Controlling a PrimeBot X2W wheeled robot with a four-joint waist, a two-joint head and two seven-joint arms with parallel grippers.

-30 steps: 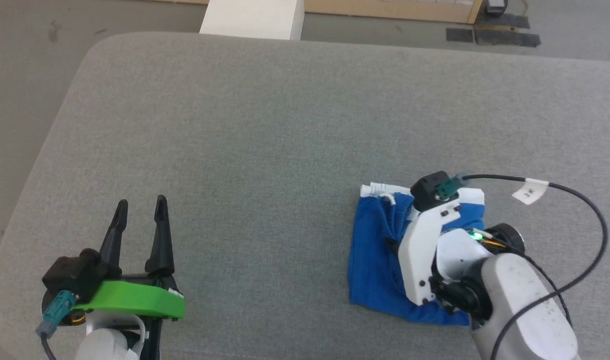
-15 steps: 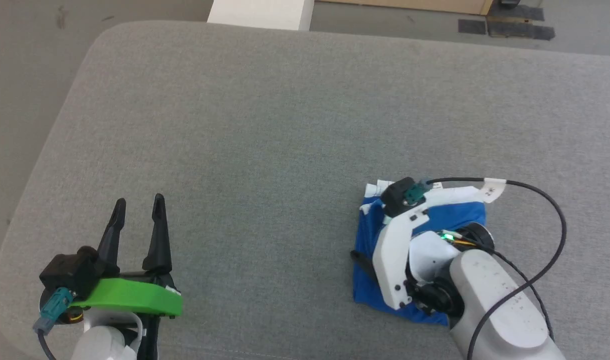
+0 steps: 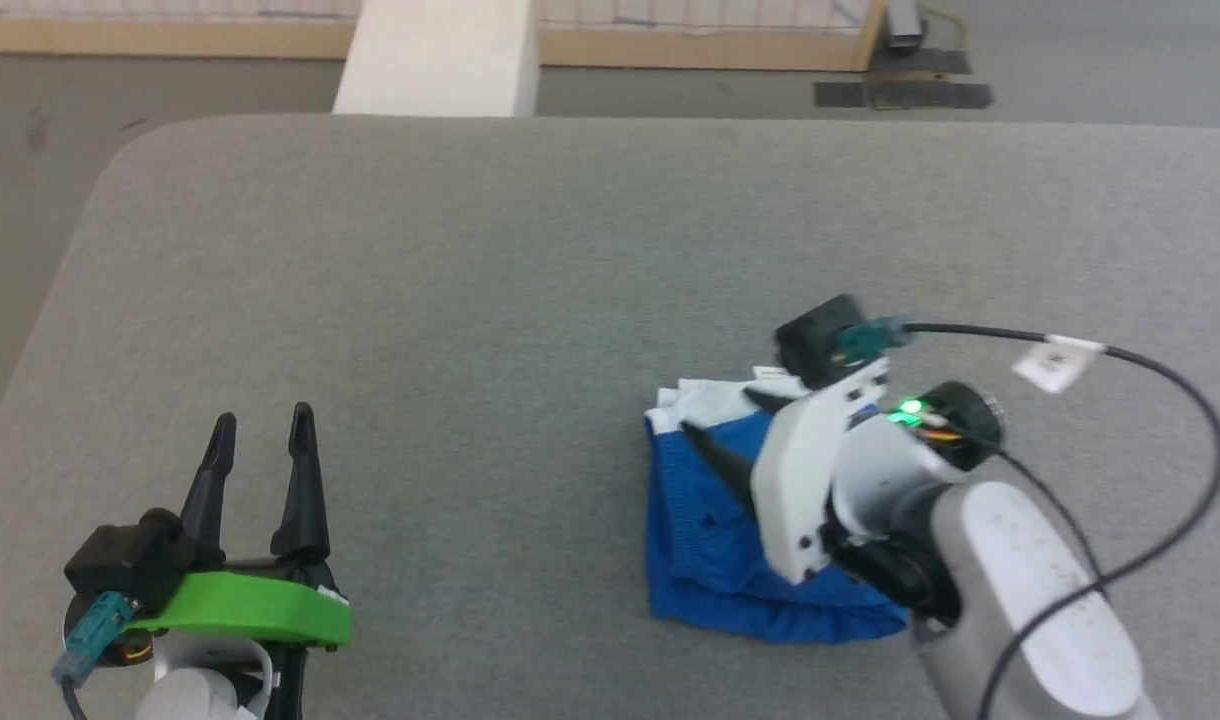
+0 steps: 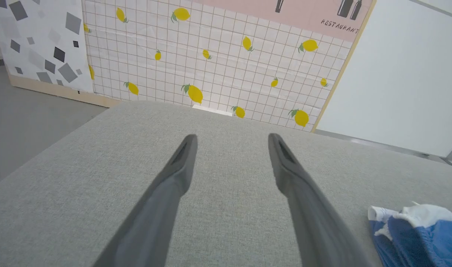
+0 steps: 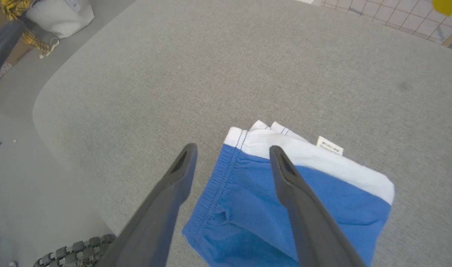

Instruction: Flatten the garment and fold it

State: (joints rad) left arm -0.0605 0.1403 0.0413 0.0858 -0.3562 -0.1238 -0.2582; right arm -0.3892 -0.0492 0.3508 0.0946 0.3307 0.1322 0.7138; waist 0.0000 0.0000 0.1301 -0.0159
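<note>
While the right claw [image 3: 720,415] hangs spread over the one garment [image 3: 700,550], the left claw [image 3: 262,415] stands spread too — both empty.
Soft blue knit with a white band, folded roughly rectangular on the grey woven counter [image 3: 470,250], well to the left claw's right. The right wrist view adds a gathered stitched edge between two dark tapered fingers — and one small white label [image 5: 329,145] beyond the tips.
</note>
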